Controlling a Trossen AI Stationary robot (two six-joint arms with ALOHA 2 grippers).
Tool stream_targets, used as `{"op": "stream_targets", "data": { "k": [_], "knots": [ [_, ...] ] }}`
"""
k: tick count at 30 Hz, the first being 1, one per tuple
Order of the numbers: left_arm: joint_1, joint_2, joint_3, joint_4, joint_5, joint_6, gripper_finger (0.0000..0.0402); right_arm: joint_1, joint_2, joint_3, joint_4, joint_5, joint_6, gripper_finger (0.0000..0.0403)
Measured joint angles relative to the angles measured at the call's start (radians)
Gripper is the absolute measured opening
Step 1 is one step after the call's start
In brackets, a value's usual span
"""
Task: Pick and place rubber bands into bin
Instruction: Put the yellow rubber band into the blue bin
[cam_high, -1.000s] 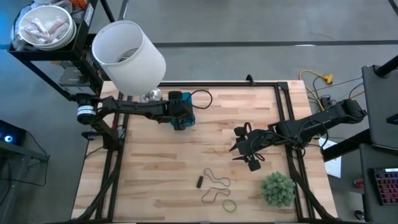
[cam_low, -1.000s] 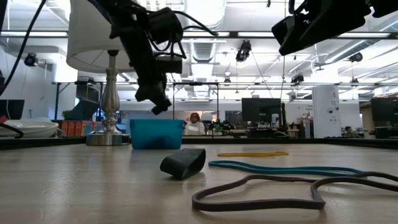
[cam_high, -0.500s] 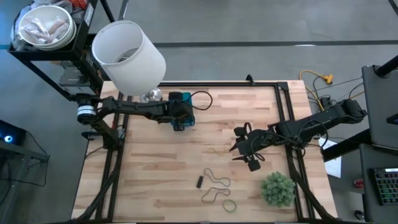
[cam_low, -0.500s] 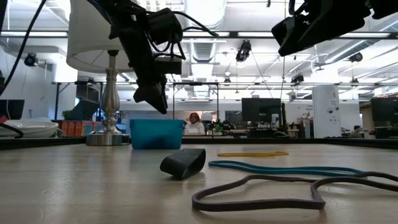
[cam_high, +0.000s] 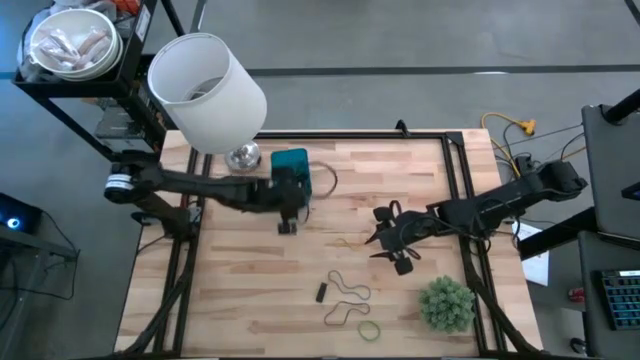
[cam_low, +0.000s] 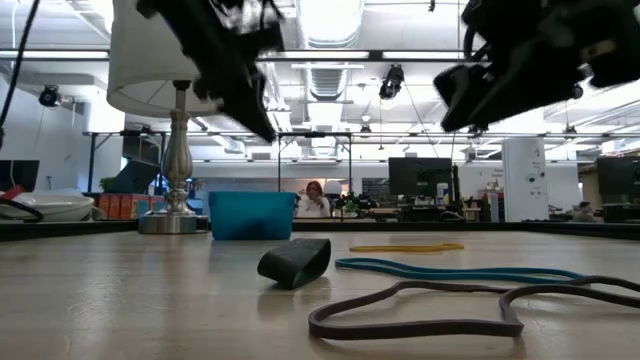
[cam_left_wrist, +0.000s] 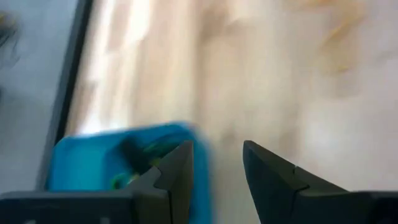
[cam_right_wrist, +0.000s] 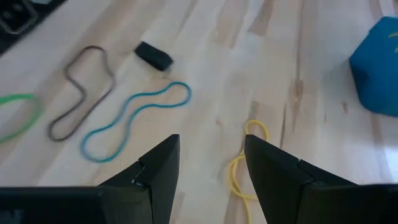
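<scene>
Left gripper (cam_high: 286, 222) (fingers apart, empty) hovers beside small blue plastic bin (cam_high: 290, 166); right gripper (cam_high: 385, 243) gapes above thin yellow rubber band (cam_right_wrist: 244, 163).

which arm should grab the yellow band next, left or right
Probably right. The right gripper hangs open just beside the yellow band, which shows straight ahead between its fingers in the right wrist view. The left gripper is empty, farther off by the bin.
</scene>
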Motion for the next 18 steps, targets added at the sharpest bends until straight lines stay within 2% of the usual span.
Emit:
{"op": "stream_targets", "data": {
  "k": [11, 15, 18],
  "knots": [
    [-0.405, -0.042, -0.038, 0.185, -0.004, -0.015, 0.0125, -0.126, 0.269, 0.080, 0.027, -0.025, -0.003, 0.0176],
    [-0.521, -0.017, -0.051, 0.233, -0.113, -0.012, 0.0125, -0.164, 0.355, 0.127, 0.008, -0.105, 0.000, 0.0176],
    [-0.577, -0.004, -0.051, 0.234, -0.200, 0.011, 0.0125, -0.174, 0.407, 0.157, -0.023, -0.117, 0.002, 0.0175]
  ]
}}
